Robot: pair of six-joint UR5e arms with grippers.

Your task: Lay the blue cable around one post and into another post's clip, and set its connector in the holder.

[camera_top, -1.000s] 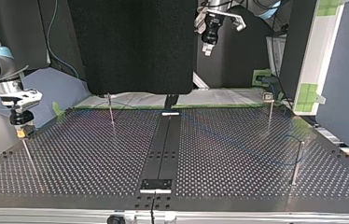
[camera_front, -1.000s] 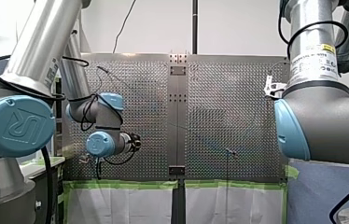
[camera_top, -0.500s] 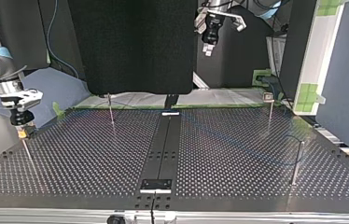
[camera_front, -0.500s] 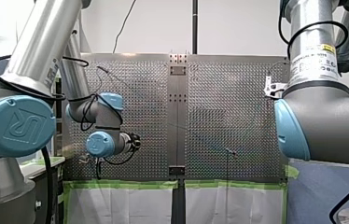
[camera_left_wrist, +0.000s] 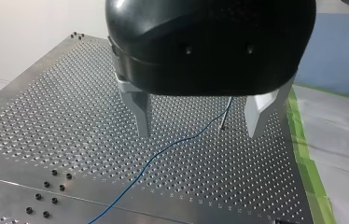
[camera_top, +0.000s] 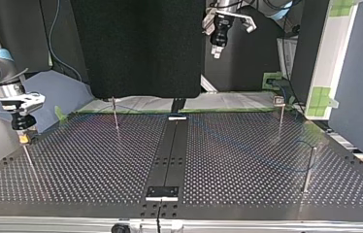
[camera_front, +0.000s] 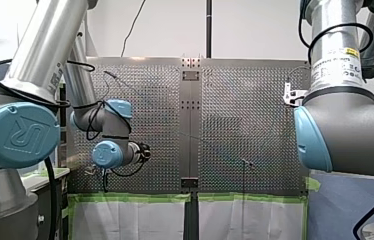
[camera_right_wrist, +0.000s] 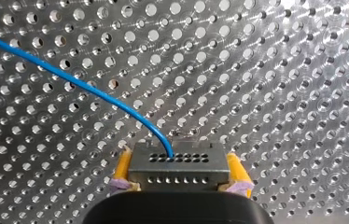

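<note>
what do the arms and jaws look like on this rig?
Both arms: silver tubes, pale blue joint caps, black cables looped alongside. Left arm has a UR logo on one cap; right arm carries a white label with a yellow patch. Left jaws: black rounded housing, bare metal fingers. Right jaws: yellow pads.

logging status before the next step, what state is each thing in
left pincer: open, empty, above the table
right pincer: shut on the connector
connector: gripped, held above the table
blue cable: lying curved across the table, one end in the connector
</note>
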